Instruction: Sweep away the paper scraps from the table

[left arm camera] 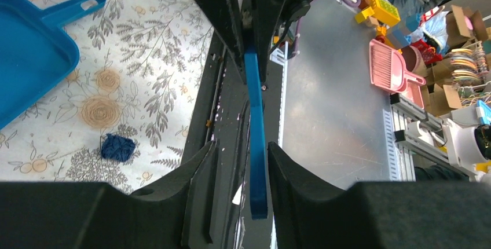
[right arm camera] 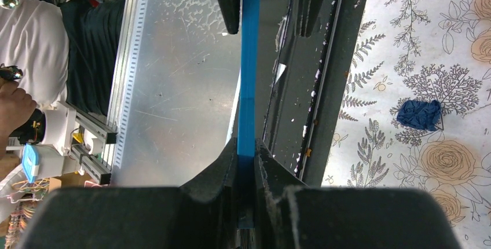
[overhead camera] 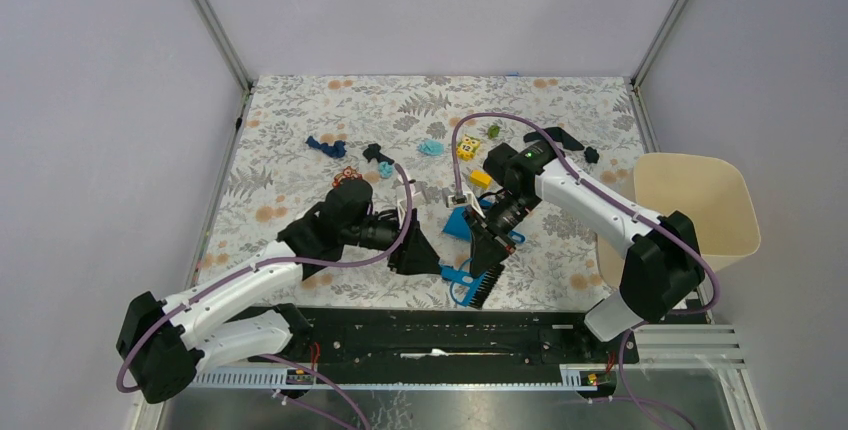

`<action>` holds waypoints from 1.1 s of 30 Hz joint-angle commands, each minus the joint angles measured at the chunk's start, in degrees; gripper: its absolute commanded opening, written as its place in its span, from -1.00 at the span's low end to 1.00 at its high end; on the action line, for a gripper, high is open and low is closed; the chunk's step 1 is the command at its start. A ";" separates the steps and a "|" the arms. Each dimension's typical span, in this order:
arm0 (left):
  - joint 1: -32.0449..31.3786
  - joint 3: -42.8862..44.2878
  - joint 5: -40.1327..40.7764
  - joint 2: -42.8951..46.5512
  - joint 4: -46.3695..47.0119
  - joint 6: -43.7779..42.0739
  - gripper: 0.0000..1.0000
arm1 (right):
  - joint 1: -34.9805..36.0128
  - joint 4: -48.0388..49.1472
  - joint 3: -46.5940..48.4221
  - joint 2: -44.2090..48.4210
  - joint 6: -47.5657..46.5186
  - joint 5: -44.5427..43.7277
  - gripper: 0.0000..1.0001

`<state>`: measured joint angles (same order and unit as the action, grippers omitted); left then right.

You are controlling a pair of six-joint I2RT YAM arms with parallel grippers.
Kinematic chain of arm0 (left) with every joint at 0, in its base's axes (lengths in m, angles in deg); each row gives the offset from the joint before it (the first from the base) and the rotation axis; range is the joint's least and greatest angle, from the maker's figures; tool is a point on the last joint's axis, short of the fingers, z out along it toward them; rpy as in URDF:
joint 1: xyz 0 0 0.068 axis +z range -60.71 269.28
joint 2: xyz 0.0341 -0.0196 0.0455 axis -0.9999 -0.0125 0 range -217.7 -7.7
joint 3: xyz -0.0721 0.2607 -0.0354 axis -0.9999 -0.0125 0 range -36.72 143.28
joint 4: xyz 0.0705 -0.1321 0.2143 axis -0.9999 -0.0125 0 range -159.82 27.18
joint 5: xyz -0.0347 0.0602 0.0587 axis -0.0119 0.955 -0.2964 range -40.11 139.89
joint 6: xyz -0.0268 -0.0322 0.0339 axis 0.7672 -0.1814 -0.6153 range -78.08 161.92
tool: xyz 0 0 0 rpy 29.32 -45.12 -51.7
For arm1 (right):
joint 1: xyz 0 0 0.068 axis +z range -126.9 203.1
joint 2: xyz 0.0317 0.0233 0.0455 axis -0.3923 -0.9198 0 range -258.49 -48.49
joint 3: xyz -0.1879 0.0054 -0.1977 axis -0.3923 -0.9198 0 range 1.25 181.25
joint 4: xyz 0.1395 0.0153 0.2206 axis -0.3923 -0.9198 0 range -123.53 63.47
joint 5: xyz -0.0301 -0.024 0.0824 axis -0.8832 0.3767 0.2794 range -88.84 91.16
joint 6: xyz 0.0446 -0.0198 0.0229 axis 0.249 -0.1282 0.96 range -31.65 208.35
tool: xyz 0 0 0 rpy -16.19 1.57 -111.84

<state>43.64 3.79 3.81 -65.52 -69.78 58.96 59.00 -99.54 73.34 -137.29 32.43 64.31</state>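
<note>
Starting with the biggest thing, the table (overhead camera: pixel 300 110) has the paper scraps (overhead camera: pixel 432 147) lying on its flowery cloth. A light blue one, a dark blue one (overhead camera: pixel 325 145) and a green one (overhead camera: pixel 493 131) sit toward the far side. Another dark blue wad (right arm camera: pixel 420 114) lies right by the near edge, next to the black rail. A tan bin (overhead camera: pixel 700 190) stands off to the right. The blue dustpan (left arm camera: pixel 29 58) rests on the cloth near the grippers.

The right gripper (right arm camera: pixel 246 145) is squeezed tight on the thin brush handle (left arm camera: pixel 255 116). The left gripper (left arm camera: pixel 243 156) is around the same handle with its fingers (left arm camera: pixel 202 191) parted. There is a gap on one side, and the other finger is very close to the handle.

What could go wrong? It looks like the brush is being passed over. If the right one lets go before the left one squeezes, the brush could fall. The two grippers are very near each other and could bump. The wad by the edge could get knocked off onto the rail. The scraps look light, so a fast sweep might send them rolling.

The scraps are little crumpled lumps, so they have no real long side and point nowhere. The handle's long side runs straight from one gripper to the other, with its free end deep between the left fingers.
</note>
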 commanded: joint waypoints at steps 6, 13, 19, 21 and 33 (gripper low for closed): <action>0.13 0.03 -4.00 -0.61 8.05 2.47 -0.37 | 0.41 -1.34 1.18 -0.59 -0.94 1.92 -1.00; 0.18 -0.27 -3.70 -0.89 7.07 1.69 -0.28 | 0.48 -1.26 1.91 -0.46 -0.86 1.62 -1.00; 0.18 -0.34 -3.80 -1.86 5.87 1.43 -0.40 | 0.44 -1.16 1.99 -0.76 -0.94 1.49 -1.00; 0.15 -0.42 -4.08 -2.11 5.76 1.35 -0.44 | 0.40 -1.21 2.08 -0.78 -0.94 1.38 -1.00; 0.12 -0.60 -5.49 -3.00 5.26 0.82 -0.58 | 0.44 0.12 1.65 -0.86 0.15 0.92 -1.00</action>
<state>43.64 3.64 0.38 -67.90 -65.94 61.18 59.00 -99.43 73.39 -137.81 32.47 64.23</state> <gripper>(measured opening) 0.215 0.146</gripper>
